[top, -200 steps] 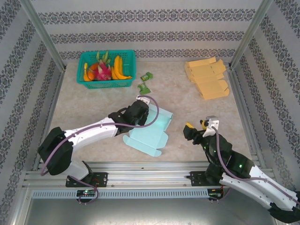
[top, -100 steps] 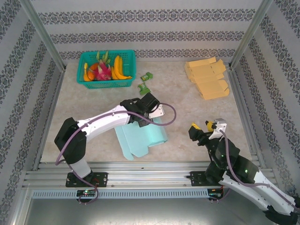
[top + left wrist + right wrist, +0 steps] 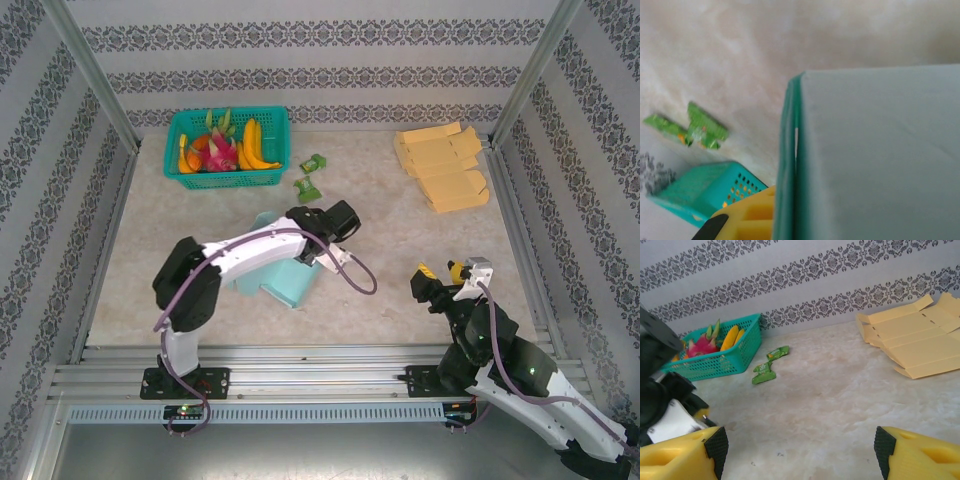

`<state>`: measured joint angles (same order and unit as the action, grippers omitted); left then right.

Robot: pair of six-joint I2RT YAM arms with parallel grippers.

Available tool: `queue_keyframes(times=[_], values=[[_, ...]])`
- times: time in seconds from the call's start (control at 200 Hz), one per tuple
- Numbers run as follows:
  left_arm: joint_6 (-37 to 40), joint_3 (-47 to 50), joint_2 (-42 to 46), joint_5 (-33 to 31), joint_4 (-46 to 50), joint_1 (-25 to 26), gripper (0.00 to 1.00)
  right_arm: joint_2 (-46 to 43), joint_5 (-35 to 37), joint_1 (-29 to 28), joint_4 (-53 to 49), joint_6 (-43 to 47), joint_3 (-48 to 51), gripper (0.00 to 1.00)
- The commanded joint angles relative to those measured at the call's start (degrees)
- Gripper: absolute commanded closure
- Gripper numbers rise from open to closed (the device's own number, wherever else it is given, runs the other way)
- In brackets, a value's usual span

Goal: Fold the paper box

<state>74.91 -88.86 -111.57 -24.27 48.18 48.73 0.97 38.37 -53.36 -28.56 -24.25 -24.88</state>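
Top external view: the teal paper box [image 3: 288, 285] lies centre-left of the frame, one panel pinched in the tightly closed left gripper [image 3: 315, 245]. At lower right, the right gripper [image 3: 440, 272] gapes wide and empty. The card looks light and bendy, probably best held gently beside a crease.

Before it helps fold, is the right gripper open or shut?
Open. In the right wrist view the right gripper has its yellow fingers far apart, with nothing between them.

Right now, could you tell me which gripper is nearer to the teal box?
Left. The left gripper is shut on the box; the right gripper stands open, off to its right.
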Motion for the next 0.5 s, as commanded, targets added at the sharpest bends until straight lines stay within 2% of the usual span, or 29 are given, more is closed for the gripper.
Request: queue_keyframes(times=[0.0, 0.25, 0.345, 0.495], values=[[12.46, -3.21, -3.06, -3.5, -2.98, 1.36, 1.0, -0.94, 1.81, 0.1, -0.6, -0.73, 0.08, 0.21], [15.8, -2.69, -9.45, -6.13, -5.07, 1.76, 1.0, -0.9, 1.76, 0.1, -0.56, -0.8, 0.25, 0.21], [15.17, -3.08, -10.87, -6.4, -5.65, 1.72, 0.86, -0.92, 1.35, 0.1, -0.62, -0.8, 0.19, 0.21], [14.0, -4.78, -11.08, -5.71, -5.11, 1.8, 0.74, -0.88, 1.32, 0.1, -0.79, -0.73, 0.18, 0.21]])
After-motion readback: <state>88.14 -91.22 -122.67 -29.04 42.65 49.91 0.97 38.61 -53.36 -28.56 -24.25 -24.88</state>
